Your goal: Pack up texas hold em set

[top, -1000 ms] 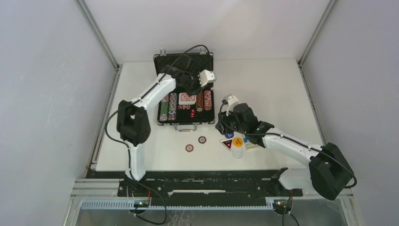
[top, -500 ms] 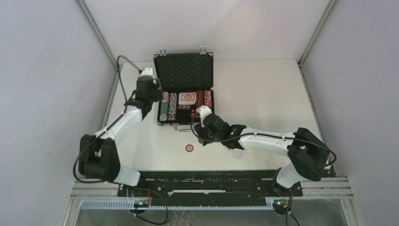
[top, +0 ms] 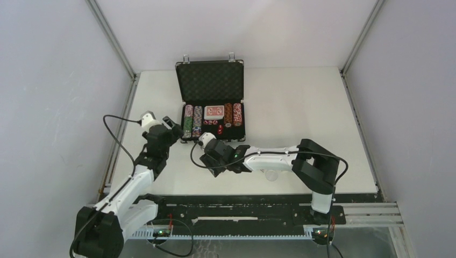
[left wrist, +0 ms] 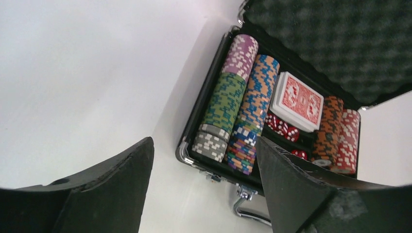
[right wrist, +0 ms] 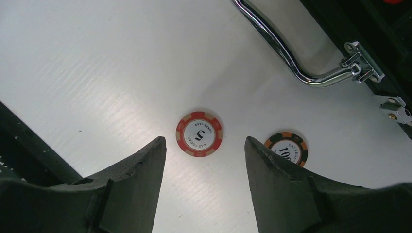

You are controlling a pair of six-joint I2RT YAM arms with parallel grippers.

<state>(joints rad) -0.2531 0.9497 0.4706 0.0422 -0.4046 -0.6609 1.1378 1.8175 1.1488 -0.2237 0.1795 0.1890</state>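
Top external view: the left end effector (top: 171, 127) hangs over the tabletop (top: 301, 97) just beside the left front corner of the open black case (top: 211, 80), its jaws spread wide with nothing between them. The case sits toward the far middle of the tabletop, with its foam-lined lid tipped up and back.

Left wrist view shows the inside of the case. Two rows of striped chips (left wrist: 228, 107) lie on edge along the left side. A red card deck (left wrist: 297, 101) sits in the middle with red dice (left wrist: 282, 127) in front of it, and two shorter chip rows (left wrist: 335, 133) lie at the right.

The metal handle (right wrist: 291, 58) sticks out from the case's near edge. In front of it the right end effector (right wrist: 204, 155) hovers low, jaws wide and holding nothing. Right wrist view shows a red chip marked 5 (right wrist: 199, 137) flat on the tabletop in the gap between the fingers. An orange-and-black chip (right wrist: 287, 148) lies near it, partly hidden by one finger.
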